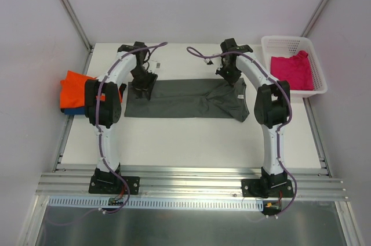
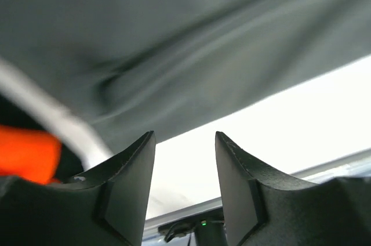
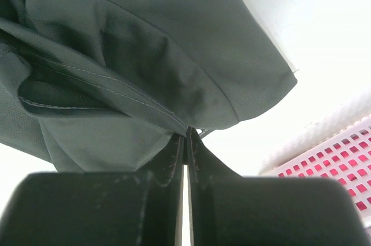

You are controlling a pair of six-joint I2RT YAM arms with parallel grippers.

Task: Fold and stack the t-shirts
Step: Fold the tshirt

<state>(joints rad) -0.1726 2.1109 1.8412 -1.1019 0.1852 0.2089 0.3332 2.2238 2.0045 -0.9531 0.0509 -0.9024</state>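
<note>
A dark grey t-shirt point(image 1: 185, 100) lies as a long band across the middle of the table. My left gripper point(image 1: 144, 90) hovers over its left end, open, with nothing between the fingers point(image 2: 185, 136); the grey cloth point(image 2: 174, 43) fills the view beyond them. My right gripper point(image 1: 226, 75) is at the shirt's far right corner, shut on the hem point(image 3: 186, 130), and the cloth point(image 3: 145, 54) bunches up towards it. A folded orange t-shirt point(image 1: 75, 88) lies on a blue one point(image 1: 72, 110) at the table's left edge. A magenta t-shirt point(image 1: 293, 69) sits crumpled in the basket.
The white mesh basket point(image 1: 320, 75) stands at the back right corner, close to the right arm, and also shows in the right wrist view point(image 3: 324, 136). A strip of bare white table point(image 2: 58, 121) crosses the left wrist view beside the orange cloth point(image 2: 26, 153). Grey walls enclose the table.
</note>
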